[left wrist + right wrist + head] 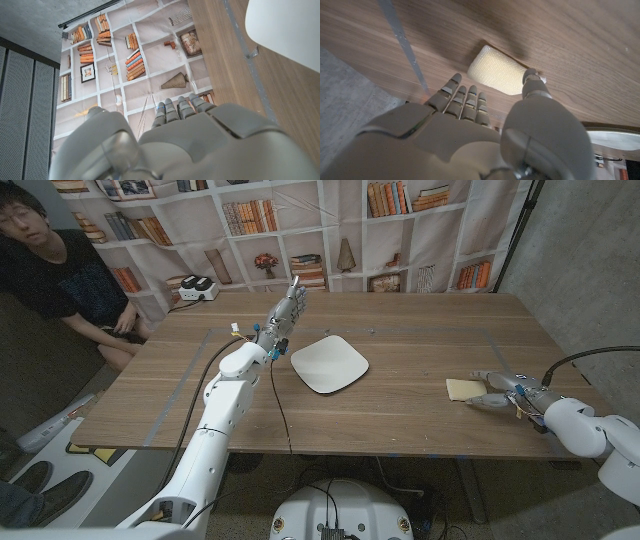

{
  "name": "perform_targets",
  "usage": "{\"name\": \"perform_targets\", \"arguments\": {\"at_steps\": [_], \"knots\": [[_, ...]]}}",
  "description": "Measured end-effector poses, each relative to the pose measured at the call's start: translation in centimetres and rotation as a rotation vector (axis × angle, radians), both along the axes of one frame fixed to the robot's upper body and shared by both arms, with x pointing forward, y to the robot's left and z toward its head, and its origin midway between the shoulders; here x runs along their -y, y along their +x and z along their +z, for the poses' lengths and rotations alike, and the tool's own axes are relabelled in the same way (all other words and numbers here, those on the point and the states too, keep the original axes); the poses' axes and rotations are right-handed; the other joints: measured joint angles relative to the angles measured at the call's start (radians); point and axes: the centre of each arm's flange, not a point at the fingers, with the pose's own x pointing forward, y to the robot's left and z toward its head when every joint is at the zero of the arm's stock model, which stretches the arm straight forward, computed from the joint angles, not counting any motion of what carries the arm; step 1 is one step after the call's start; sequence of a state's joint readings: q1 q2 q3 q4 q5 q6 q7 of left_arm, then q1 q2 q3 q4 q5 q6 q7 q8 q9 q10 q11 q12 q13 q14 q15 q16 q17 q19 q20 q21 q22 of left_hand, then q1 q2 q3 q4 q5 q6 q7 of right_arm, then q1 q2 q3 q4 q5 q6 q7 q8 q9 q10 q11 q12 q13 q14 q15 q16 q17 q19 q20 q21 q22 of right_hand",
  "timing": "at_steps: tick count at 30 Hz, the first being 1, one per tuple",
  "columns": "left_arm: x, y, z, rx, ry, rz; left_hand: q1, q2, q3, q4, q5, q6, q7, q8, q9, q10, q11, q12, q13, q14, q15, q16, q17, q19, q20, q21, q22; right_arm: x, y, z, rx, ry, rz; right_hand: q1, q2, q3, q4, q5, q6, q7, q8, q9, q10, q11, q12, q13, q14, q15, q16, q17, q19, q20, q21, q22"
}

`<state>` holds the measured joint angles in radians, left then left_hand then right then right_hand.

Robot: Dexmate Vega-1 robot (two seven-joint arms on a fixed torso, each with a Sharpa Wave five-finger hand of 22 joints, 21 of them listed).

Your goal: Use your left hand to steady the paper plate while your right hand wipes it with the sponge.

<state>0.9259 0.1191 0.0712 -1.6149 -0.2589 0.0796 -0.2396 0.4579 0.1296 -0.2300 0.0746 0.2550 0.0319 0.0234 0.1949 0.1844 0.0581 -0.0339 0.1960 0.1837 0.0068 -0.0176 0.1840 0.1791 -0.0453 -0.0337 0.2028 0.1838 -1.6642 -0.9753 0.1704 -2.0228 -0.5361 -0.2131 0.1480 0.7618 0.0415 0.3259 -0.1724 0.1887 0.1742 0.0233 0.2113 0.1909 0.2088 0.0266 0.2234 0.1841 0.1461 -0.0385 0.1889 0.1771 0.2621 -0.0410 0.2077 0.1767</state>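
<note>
A wooden table (400,330) stands before a backdrop printed with bookshelves (330,220); a person (60,270) sits at its far left corner. The paper plate (330,364) lies flat near the table's middle, rotated so its corners point toward the table edges. The left robot hand (287,310) is raised above the table just left of the plate, fingers extended and apart, grasping nothing. The sponge (464,388) lies well to the plate's right, near the front right edge. The right robot hand (496,392) is low at the sponge's right side, fingers apart and released; its thumb tip (532,77) reaches the sponge's edge, though contact cannot be confirmed. The sponge's long axis runs roughly left to right. Judgement: the right robot hand must close on the sponge, then travel left to the plate. No object lies on that path. A white device (197,288) sits at the far left, clear of both.
</note>
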Motion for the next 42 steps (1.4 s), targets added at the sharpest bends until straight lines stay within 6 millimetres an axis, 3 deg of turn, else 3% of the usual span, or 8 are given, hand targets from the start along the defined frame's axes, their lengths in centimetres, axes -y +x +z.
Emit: {"name": "perform_targets", "arguments": {"at_steps": [7, 12, 18, 25, 31, 35, 42], "knots": [[-0.1, 0.3, 0.0, -0.003, -0.001, -0.004, 0.000, 0.000, 0.000, 0.000, 0.000, 0.000, 0.000, 0.000, 0.000, 0.000, 0.000, 0.000, 0.000, 0.000, 0.000, 0.000, 0.000, 0.000, 0.000, 0.000, 0.000, -0.3, 0.6, -0.3, -0.007, 0.002, 0.001, 0.039, 0.000, 0.017, 0.009, -0.004, 0.094, -0.019, 0.024, 0.000, 0.095, -0.014, 0.029, 0.000, 0.067, 0.000, 0.007, 0.000, 0.053, 0.001, 0.007, 0.000], [-0.2, 0.4, -0.1, -0.003, -0.003, -0.006, 0.000, 0.000, -0.003, 0.003, 0.000, 0.000, 0.000, 0.000, 0.000, 0.000, 0.000, 0.000, 0.000, 0.000, 0.000, 0.000, 0.000, 0.000, 0.000, 0.000, 0.000, -0.4, 0.9, -0.4, -0.001, 0.001, -0.004, 0.065, 0.015, 0.032, 0.012, -0.004, 0.141, -0.045, 0.027, 0.003, 0.145, -0.046, 0.040, 0.000, 0.117, -0.002, 0.011, 0.000, 0.088, -0.002, 0.015, 0.003], [-0.4, 0.7, -0.1, -0.006, -0.004, -0.009, 0.000, 0.000, -0.004, 0.004, 0.000, 0.000, 0.000, 0.000, 0.000, 0.000, 0.000, 0.000, 0.000, 0.000, 0.000, 0.000, 0.000, -0.004, -0.004, 0.000, 0.000, -0.5, 1.2, -0.6, 0.022, -0.005, -0.011, 0.092, 0.042, 0.032, 0.012, -0.008, 0.201, -0.072, 0.039, 0.002, 0.198, -0.077, 0.051, 0.000, 0.176, -0.002, 0.026, 0.002, 0.131, -0.002, 0.025, 0.004], [-0.6, 1.0, -0.1, -0.007, -0.005, -0.016, 0.004, 0.004, -0.004, 0.004, -0.004, 0.000, 0.000, 0.000, 0.000, 0.000, 0.000, 0.000, 0.000, -0.004, 0.004, 0.000, 0.000, -0.004, -0.004, 0.000, 0.000, -0.7, 1.4, -0.9, 0.050, -0.004, -0.021, 0.115, 0.052, 0.027, 0.017, -0.012, 0.286, -0.104, 0.055, 0.002, 0.285, -0.108, 0.067, -0.003, 0.269, -0.006, 0.043, 0.007, 0.196, -0.006, 0.048, 0.012], [-0.6, 1.2, 0.1, -0.005, -0.004, -0.019, 0.004, 0.004, -0.004, 0.004, -0.004, 0.000, 0.000, 0.000, 0.000, 0.000, 0.000, 0.000, 0.000, -0.005, 0.005, 0.000, 0.000, -0.009, 0.002, 0.000, 0.000, -1.0, 1.6, -1.1, 0.068, -0.004, -0.027, 0.137, 0.071, 0.027, 0.017, -0.012, 0.370, -0.120, 0.063, 0.003, 0.369, -0.127, 0.081, -0.006, 0.405, -0.011, 0.070, 0.010, 0.301, -0.008, 0.088, 0.014], [-0.6, 1.2, 0.1, -0.005, -0.005, -0.021, 0.004, 0.004, -0.004, 0.004, -0.004, 0.000, 0.000, 0.000, 0.000, 0.000, 0.000, 0.000, 0.000, -0.005, 0.005, 0.000, 0.000, -0.009, 0.002, 0.000, 0.000, -1.1, 1.6, -1.2, 0.087, -0.008, -0.030, 0.146, 0.080, 0.035, 0.024, -0.007, 0.414, -0.125, 0.063, 0.003, 0.408, -0.141, 0.086, -0.006, 0.462, -0.017, 0.071, 0.012, 0.345, -0.016, 0.106, 0.016], [-0.6, 1.3, 0.2, -0.004, -0.005, -0.021, 0.004, 0.004, -0.004, 0.004, -0.004, 0.000, 0.000, 0.000, 0.000, 0.000, 0.000, 0.000, 0.000, -0.005, 0.005, 0.000, 0.000, -0.009, 0.002, 0.000, 0.000, -1.3, 1.7, -1.4, 0.102, -0.010, -0.030, 0.150, 0.084, 0.038, 0.028, -0.007, 0.454, -0.144, 0.071, 0.003, 0.445, -0.152, 0.090, -0.004, 0.498, -0.022, 0.074, 0.011, 0.368, -0.018, 0.117, 0.025]]}}
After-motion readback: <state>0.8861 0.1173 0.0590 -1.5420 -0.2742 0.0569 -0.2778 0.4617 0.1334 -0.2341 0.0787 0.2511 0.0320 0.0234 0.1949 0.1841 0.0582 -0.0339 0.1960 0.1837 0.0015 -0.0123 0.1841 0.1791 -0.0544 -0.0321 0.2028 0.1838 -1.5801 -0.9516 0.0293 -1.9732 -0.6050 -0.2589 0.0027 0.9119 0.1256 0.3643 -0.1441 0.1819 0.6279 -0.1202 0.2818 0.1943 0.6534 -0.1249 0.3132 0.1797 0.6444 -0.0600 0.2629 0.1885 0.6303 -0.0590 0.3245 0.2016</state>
